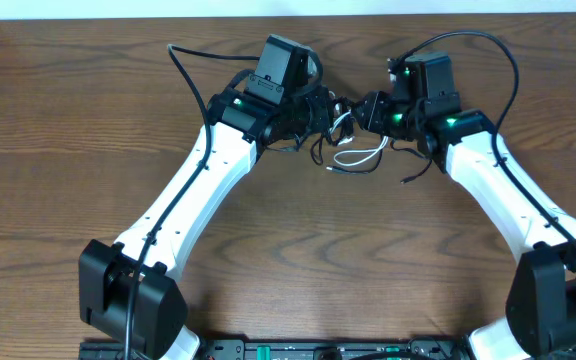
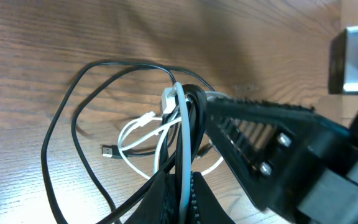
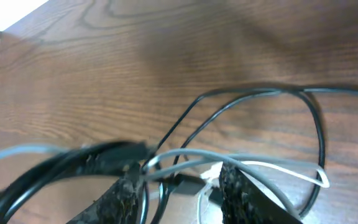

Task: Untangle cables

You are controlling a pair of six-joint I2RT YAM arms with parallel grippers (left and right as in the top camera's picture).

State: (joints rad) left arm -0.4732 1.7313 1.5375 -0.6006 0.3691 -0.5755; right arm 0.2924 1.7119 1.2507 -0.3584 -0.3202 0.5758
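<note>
The wooden table (image 1: 68, 150) is bare apart from the work itself, and the left arm (image 1: 188, 190) and right arm (image 1: 508, 190) both reach to its far middle, wrists turned toward each other, which reads as one side pinning the knot while the other works a strand free. The left gripper (image 1: 320, 110) has its jaws closed, and its wrist view shows the white cable (image 2: 138, 124) running up out of the clamped fingers with a black strand alongside it, so it looks like the anchor. The right gripper (image 3: 185, 186) faces it, just beside, with its jaws partly apart. Strands of both cords cross the gap between its fingers (image 3: 126, 193), but I cannot tell whether either pad presses on them, so it seems to be threading into the bundle rather than gripping. The black cable (image 2: 61, 112) sweeps out in a wide loop on the wood and comes back into the crossing. The white one coils in smaller loops inside that loop, lying between and just in front of the two grippers. A small plug (image 2: 107, 151) lies loose on the surface near the white loops
</note>
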